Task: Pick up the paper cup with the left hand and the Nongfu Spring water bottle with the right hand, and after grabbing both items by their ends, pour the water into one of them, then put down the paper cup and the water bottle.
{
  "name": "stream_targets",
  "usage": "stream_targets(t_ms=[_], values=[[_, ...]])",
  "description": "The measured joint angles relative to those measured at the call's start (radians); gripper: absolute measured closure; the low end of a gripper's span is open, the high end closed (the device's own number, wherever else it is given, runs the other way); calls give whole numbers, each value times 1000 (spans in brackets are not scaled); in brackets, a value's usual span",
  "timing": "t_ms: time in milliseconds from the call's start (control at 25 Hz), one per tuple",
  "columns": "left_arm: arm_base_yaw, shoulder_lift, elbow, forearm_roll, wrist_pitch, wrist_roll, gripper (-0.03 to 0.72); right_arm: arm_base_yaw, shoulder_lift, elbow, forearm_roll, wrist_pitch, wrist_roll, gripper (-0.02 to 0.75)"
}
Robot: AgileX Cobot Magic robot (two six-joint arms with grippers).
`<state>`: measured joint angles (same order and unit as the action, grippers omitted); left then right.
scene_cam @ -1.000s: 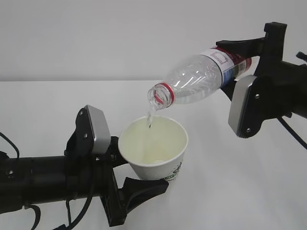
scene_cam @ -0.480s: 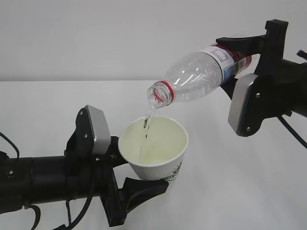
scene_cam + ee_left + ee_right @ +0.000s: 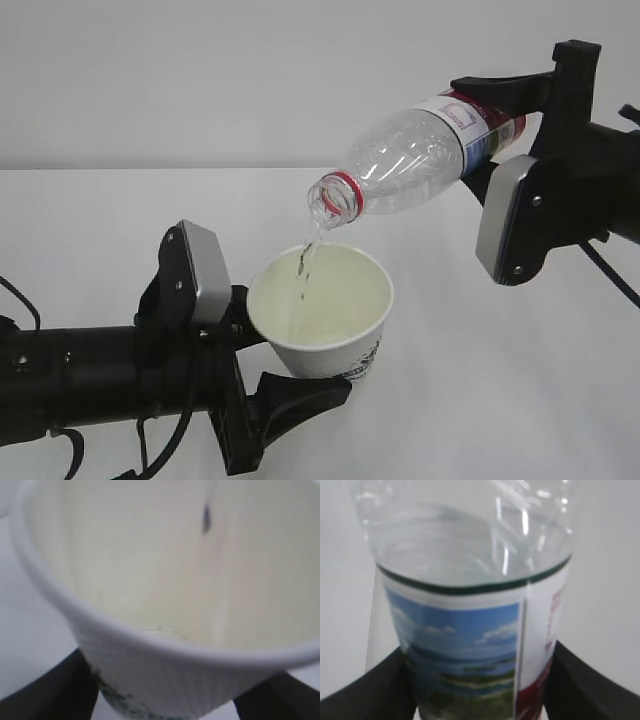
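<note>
Right hand [image 3: 500, 135] is tipping the bottle [image 3: 420, 160], gripped at its base, over the cup [image 3: 322, 310].
Left hand [image 3: 262, 345] is clamping the cup's base; water [image 3: 307, 250] is streaming in, so the mouth should stay centred over the rim.

Clear bottle [image 3: 425, 160] tilted neck-down, thin water stream [image 3: 307, 250] falling into upright white paper cup [image 3: 325, 315] below.

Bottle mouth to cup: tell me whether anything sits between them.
Nothing visible does. The Nongfu Spring water bottle, tilted mouth-down in the right hand, hangs just above the paper cup in the left hand. Only a thin stream of water crosses the gap into the open cup.
</note>
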<state>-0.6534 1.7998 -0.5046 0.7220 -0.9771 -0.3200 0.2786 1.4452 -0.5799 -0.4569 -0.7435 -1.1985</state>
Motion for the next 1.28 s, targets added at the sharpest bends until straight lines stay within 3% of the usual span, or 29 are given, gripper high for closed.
stream_targets(t_ms=[1280], values=[[0,0,0,50,61,-67,133,0,0,0,29,-2,-16,234]])
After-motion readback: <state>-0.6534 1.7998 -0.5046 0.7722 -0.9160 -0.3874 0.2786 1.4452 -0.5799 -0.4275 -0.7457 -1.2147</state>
